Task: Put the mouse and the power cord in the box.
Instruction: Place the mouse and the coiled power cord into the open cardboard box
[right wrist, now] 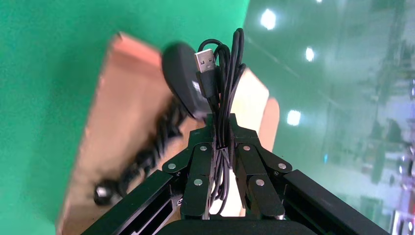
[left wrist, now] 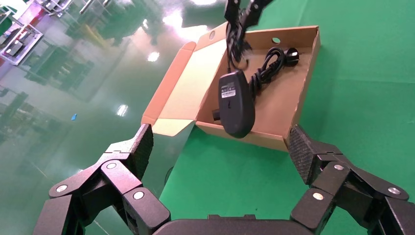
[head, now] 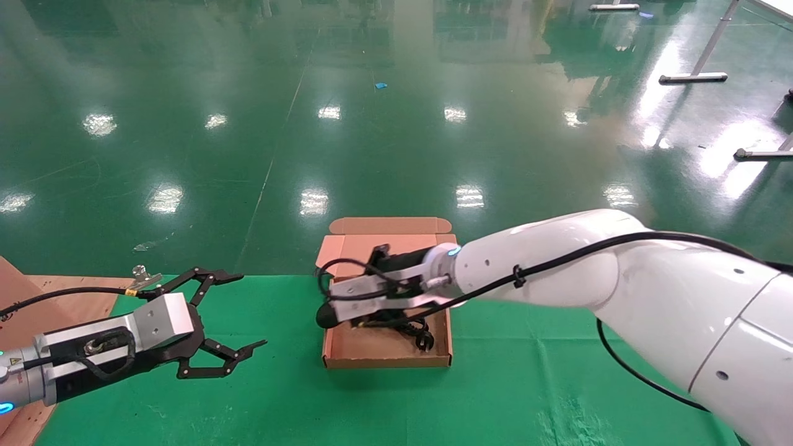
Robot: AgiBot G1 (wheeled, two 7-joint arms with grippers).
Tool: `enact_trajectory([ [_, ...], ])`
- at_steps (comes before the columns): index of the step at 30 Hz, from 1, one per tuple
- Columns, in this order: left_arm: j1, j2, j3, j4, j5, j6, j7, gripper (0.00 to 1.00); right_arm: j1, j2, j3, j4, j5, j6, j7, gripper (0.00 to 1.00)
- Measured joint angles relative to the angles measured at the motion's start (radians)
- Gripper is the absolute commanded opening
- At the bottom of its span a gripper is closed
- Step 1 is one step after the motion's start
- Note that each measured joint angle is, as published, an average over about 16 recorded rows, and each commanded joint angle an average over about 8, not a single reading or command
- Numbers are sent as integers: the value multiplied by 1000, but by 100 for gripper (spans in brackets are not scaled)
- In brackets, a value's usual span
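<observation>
The box (head: 384,360) lies open on the green cloth, its flap lid (head: 390,226) folded back. Inside it rests the power cord (head: 419,334), a black bundle with its plug (left wrist: 292,55) near a corner. My right gripper (head: 356,303) is shut on the coiled cable (right wrist: 222,73) of the mouse (head: 326,316), above the box's left wall. The mouse (left wrist: 236,105) hangs from it, label side out, low over that wall. A USB plug (right wrist: 208,68) sticks out of the coil. My left gripper (head: 251,310) is open and holds nothing, left of the box.
A brown wooden board (head: 37,303) and a metal clip (head: 141,272) lie at the table's left end. The cloth's far edge runs behind the box, with glossy green floor beyond. Metal stand feet (head: 692,78) stand far right.
</observation>
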Motion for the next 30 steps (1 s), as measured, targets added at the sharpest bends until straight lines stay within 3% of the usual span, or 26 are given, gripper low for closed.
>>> enact_trajectory([
  [15,-2,2,0,6,0,4,3,100,-44,3,-69,-115,41,22,-60,2],
  [23,-1,1,-1,6,-1,4,4,100,-63,4,-83,-136,59,26,-89,97],
  [30,-1,1,-1,6,-2,4,4,100,-69,4,-85,-140,67,27,-96,100],
])
